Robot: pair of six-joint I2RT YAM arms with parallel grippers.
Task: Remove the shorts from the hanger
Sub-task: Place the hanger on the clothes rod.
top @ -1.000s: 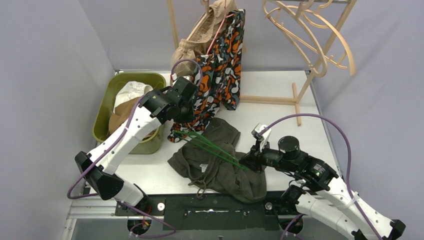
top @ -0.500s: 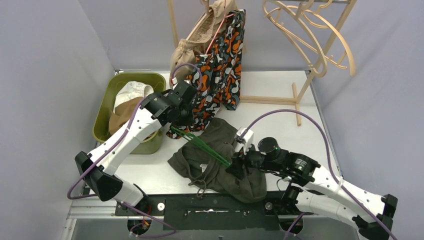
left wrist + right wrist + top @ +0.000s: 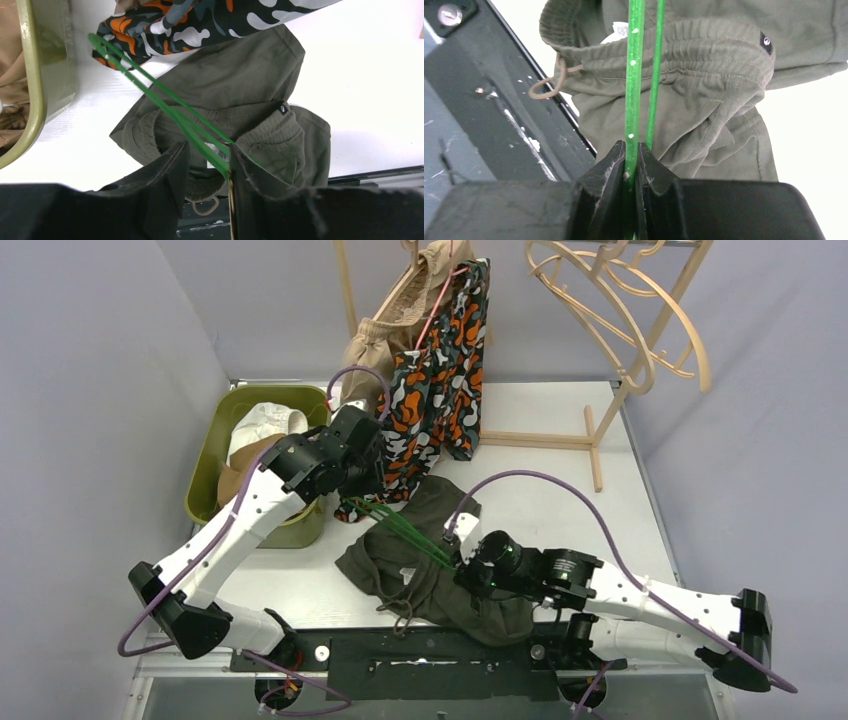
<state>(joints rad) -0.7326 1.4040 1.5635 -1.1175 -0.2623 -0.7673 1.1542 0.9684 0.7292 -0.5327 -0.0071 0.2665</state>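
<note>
Bin [image 3: 272, 391] and camouflage shorts [image 3: 440, 390] flank left end effector [image 3: 210, 156].

The dark olive shorts [image 3: 385, 570] lie crumpled, gathered waistband nearest, a thin green hanger [image 3: 400, 528] slanting across them, the camouflage shorts [image 3: 445, 390] hanging just behind.

Both arms same build: white shell links, black joint housings. That goes for the left arm [image 3: 245, 525] and the right arm [image 3: 640, 595]. Each has a purple cable looped off it: left cable [image 3: 352, 373], right cable [image 3: 540, 477]. Left tool [image 3: 209, 150] and right tool [image 3: 630, 147] have matte black fingers with tapered tips. White camera block [image 3: 462, 530] on right wrist. Black base plate [image 3: 430, 652] at near edge, with silver screws [image 3: 321, 651].
</note>
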